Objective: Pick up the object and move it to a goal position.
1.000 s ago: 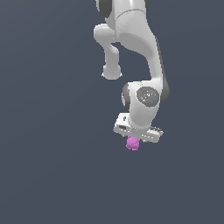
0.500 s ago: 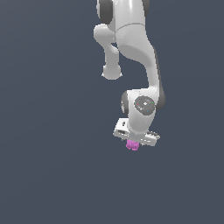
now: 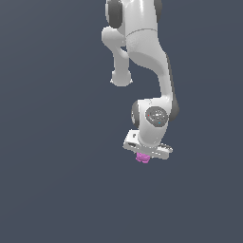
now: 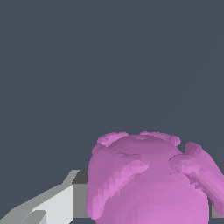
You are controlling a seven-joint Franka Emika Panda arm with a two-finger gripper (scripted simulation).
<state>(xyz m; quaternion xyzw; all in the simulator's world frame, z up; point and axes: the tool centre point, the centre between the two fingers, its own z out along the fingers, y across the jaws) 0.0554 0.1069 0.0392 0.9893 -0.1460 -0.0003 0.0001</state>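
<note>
The hand (image 3: 144,155) is clamped on the pink object (image 3: 142,158), with plain grey open space on every side.

behind everything there was only a plain backdrop (image 3: 52,142) of dark grey-blue colour. in the exterior view it filled the whole picture from edge to edge, flat and even, with no line, no edge and no shadow on it. in the wrist view the same dark grey-blue surface (image 4: 87,65) took most of the picture and was also uniform. whether it was a floor or a wall could not be told.
</note>
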